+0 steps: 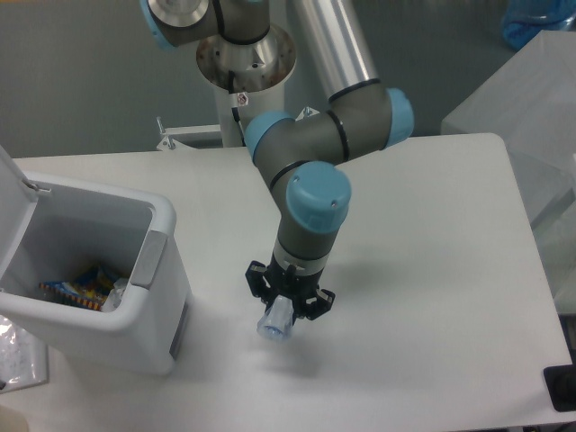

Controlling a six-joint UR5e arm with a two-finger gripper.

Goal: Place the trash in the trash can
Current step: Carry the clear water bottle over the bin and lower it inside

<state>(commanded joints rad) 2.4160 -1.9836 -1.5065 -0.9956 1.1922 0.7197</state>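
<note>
My gripper (286, 304) points down over the white table (432, 270), just right of the trash can (166, 310). It is shut on a piece of trash (274, 325), a small clear bluish plastic cylinder that sticks out below the fingers with its round end towards the camera. Bottle or cup, I cannot tell which. The trash can is a white boxy bin with its flip lid (11, 211) standing open and a grey tab (149, 259) on its side. Colourful wrappers (79, 286) lie inside it. The held piece hangs outside the bin, about a hand's width from its right wall.
A clear plastic bag (16, 355) lies at the lower left by the bin. Plastic-covered white blocks (531, 99) stand beyond the table's right edge, and a black object (562, 388) sits at the lower right corner. The arm's base (243, 63) rises at the back.
</note>
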